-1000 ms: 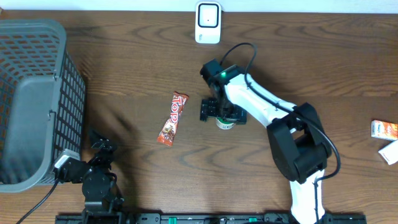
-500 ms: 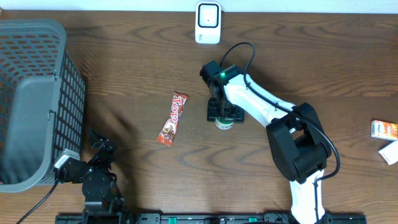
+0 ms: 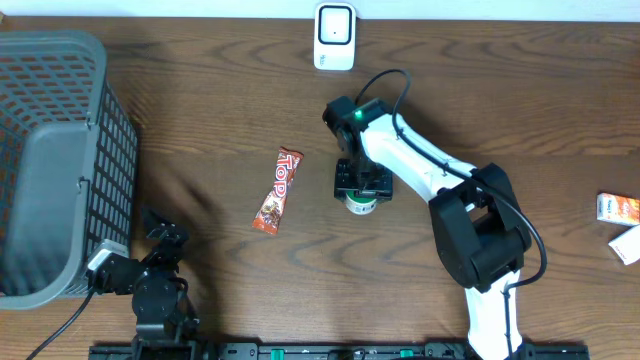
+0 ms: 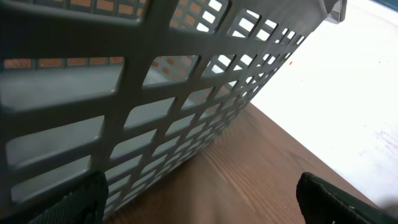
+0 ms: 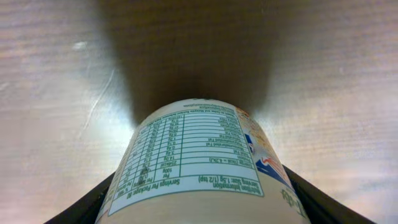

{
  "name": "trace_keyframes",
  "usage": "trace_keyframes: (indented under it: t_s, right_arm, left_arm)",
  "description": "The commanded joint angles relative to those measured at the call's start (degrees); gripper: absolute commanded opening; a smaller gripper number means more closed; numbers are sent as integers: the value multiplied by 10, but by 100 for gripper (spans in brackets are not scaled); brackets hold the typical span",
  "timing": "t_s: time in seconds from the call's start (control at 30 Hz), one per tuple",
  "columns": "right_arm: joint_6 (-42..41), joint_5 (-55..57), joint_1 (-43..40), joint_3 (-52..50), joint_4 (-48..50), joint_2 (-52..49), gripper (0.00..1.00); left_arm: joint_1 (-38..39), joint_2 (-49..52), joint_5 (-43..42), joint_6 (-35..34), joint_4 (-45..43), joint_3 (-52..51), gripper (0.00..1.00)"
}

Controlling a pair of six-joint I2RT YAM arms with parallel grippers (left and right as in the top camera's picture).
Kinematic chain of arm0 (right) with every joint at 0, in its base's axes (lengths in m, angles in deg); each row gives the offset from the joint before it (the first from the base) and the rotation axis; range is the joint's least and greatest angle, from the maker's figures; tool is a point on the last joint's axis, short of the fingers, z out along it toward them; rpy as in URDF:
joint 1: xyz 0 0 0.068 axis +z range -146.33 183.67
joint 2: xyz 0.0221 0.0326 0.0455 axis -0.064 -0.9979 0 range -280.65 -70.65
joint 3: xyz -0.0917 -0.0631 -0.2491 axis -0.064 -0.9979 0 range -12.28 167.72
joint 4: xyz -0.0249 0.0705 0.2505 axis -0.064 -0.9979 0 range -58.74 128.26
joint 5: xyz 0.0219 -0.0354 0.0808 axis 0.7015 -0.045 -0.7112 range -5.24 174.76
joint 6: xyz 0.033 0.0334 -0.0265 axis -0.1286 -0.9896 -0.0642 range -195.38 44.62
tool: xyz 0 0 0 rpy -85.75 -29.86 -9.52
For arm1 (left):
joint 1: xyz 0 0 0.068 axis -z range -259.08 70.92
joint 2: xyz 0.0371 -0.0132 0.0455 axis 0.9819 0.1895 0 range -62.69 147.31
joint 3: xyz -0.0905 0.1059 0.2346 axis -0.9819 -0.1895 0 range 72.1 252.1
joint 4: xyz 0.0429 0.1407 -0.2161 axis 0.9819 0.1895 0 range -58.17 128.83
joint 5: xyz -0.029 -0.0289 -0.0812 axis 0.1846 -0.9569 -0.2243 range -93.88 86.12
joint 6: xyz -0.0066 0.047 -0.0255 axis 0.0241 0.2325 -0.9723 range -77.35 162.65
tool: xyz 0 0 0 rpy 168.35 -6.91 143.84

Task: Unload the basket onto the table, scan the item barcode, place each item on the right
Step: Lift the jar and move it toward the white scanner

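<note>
Cup (image 3: 361, 204) upright just off table (image 3: 180, 90), mid-way, well below scanner (image 3: 334, 36), nutrition label toward right wrist camera. Clamped at both sides by right gripper (image 3: 361, 182), partly closed round it. Near on the left, apart: snack bar (image 3: 277, 190). Far left, beside basket (image 3: 50, 160): left gripper (image 4: 199, 208), wide open, empty.

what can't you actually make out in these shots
- barcode: not visible; right wrist view shows only the container's nutrition label, lower part cut off by the frame edge.
- container body, overhead: covered by the right gripper.
- basket contents, left wrist: mesh wall blocks them.
- packets at overhead's right edge: too small to read.
</note>
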Motion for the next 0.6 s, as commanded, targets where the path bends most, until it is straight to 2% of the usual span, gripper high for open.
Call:
trace_keyframes:
  t_s: [0.0,0.07,0.17,0.33,0.57]
  right_arm:
    - [14,-34,-14,75,-48,2,43]
    - [47,-89,-32,143,-102,2,47]
    - [54,-165,-53,177,-123,2,47]
    - [89,-282,-89,183,-174,2,45]
    - [150,-334,-121,182,-275,2,46]
  left_arm:
    - [-2,-3,9,1,13,-10,97]
    - [-2,-3,9,1,13,-10,97]
    - [-2,-3,9,1,13,-10,97]
    - [-2,-3,9,1,13,-10,97]
    - [-2,-3,9,1,13,-10,97]
